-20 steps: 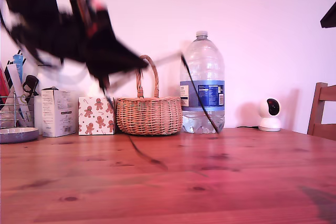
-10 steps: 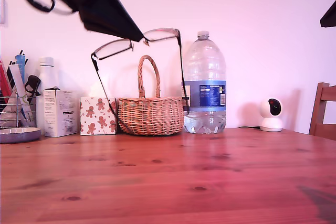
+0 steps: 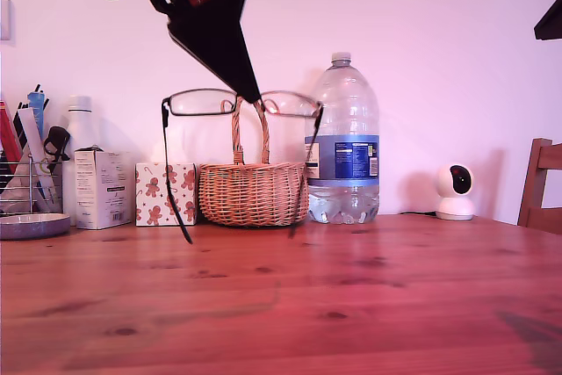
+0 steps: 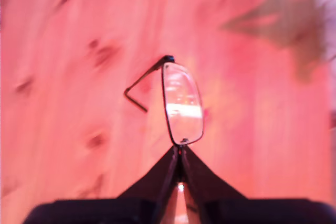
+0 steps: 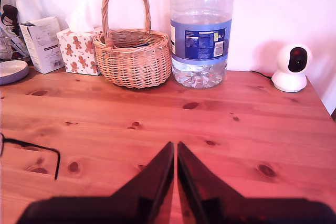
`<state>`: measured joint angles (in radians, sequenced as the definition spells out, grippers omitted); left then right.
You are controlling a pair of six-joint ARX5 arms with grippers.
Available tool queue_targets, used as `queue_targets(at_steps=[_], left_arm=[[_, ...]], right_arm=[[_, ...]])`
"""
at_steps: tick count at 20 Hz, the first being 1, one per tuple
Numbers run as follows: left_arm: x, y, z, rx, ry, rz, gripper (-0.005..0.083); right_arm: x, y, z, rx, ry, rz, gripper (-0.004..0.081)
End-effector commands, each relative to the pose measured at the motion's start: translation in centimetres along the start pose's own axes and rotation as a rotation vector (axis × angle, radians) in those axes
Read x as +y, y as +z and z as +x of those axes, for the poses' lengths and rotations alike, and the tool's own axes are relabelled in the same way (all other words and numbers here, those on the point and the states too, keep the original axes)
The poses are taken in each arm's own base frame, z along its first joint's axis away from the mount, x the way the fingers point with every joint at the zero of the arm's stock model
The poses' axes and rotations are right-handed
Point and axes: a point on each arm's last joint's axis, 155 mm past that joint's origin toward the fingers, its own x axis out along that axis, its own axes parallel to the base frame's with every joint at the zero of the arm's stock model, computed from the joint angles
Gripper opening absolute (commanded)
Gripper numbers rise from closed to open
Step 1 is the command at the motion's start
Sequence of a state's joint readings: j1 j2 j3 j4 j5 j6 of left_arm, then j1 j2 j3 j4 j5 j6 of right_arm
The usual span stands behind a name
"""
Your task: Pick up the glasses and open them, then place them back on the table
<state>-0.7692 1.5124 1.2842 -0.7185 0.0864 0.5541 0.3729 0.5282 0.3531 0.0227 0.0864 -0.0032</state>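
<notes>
The glasses (image 3: 200, 102) hang level in the air in front of the wicker basket, both slim temple arms unfolded and pointing down toward the table (image 3: 351, 305). My first gripper (image 3: 253, 94) reaches down from the exterior view's upper left and is shut on their bridge. One clear lens (image 4: 182, 103) and one temple show just past its closed tips (image 4: 179, 153) in the first wrist view. My second gripper (image 5: 175, 148) is shut with nothing in it, low over the wood. A piece of the black frame (image 5: 31, 148) shows at the edge of the second wrist view.
Along the back wall stand a wicker basket (image 3: 253, 192), a large water bottle (image 3: 342, 142), a gingerbread tissue box (image 3: 164, 193), a white carton (image 3: 103, 188), a utensil rack (image 3: 26, 173) and a small white camera (image 3: 453, 191). A chair back (image 3: 543, 183) is at the exterior view's right edge.
My first gripper has swung toward the exterior view's right and come down. The glasses have gone from tilted and high to level and lower, temples hanging near the tabletop.
</notes>
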Motion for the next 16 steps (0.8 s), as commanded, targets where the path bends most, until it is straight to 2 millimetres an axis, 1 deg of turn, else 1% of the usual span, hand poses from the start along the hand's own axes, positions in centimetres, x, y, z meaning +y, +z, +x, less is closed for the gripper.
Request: queue_targets(at_steps=[1, 4, 7, 9, 12, 14, 16], left_arm=[[-1.2, -1.7, 1.4, 0.046, 0.004, -0.012, -0.0021], [-1.9, -2.2, 2.8, 0.039, 0.087, 0.037, -0.0021], [-1.9, -1.7, 3.2, -0.034, 0.226, 0.073, -0.0021], [-2.0, -2.1, 3.2, -0.082, 0.311, 0.063, -0.0021], [-3.3, -3.3, 4.1, -0.134, 0.397, 0.078, -0.0021], [-4.5, -4.0, 4.8, -0.179, 0.428, 0.09, -0.0021], [-5.6, -4.6, 5.0, -0.208, 0.467, 0.113, -0.0021]], right_arm=[[-0.1, -0.3, 0.1, 0.002, -0.004, 0.005, 0.0002], [-0.1, -0.3, 0.1, 0.0, -0.004, 0.007, 0.0001], [-0.1, -0.2, 0.1, -0.002, -0.004, 0.015, 0.0001], [-0.1, -0.2, 0.1, -0.003, -0.004, 0.019, 0.0002], [-0.1, -0.2, 0.1, -0.003, -0.004, 0.031, 0.0001], [-0.1, -0.2, 0.1, -0.003, -0.003, 0.034, 0.0002], [-0.1, -0.2, 0.1, -0.003, -0.003, 0.041, 0.0001]])
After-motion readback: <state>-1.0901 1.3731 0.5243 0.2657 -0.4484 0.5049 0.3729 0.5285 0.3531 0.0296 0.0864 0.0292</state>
